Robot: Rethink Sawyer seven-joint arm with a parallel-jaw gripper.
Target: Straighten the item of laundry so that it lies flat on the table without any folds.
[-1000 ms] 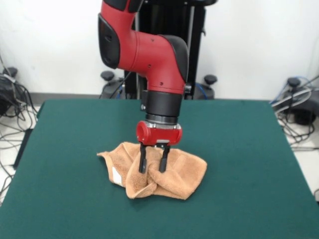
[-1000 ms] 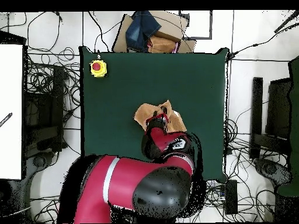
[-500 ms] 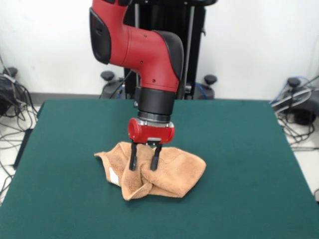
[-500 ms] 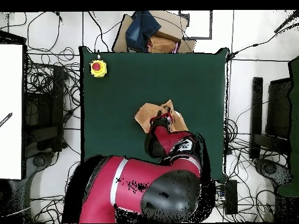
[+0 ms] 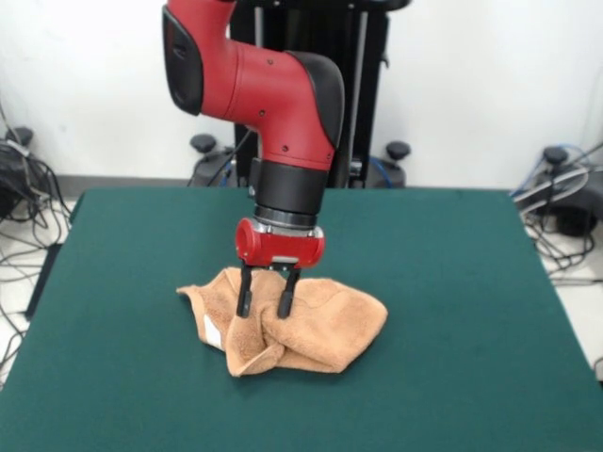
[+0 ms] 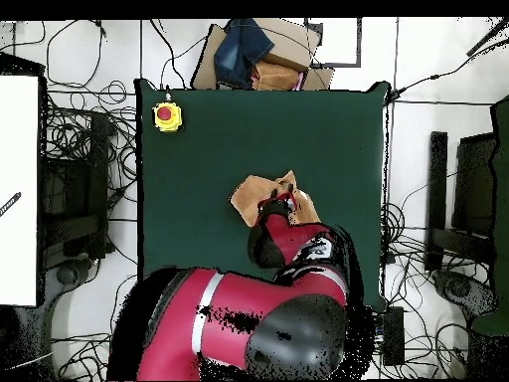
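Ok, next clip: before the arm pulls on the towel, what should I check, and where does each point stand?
1. Towel flat: not ok, bunched with folds.
2. Gripper down at the towel: ok, its tips are at a raised fold.
3. Fold pinched between the fingers: cannot tell.
4. Towel fully on the table: ok, away from every edge.
5. Room to spread: ok, bare green top on all sides.
6. White label showing: ok, at the towel's front edge.
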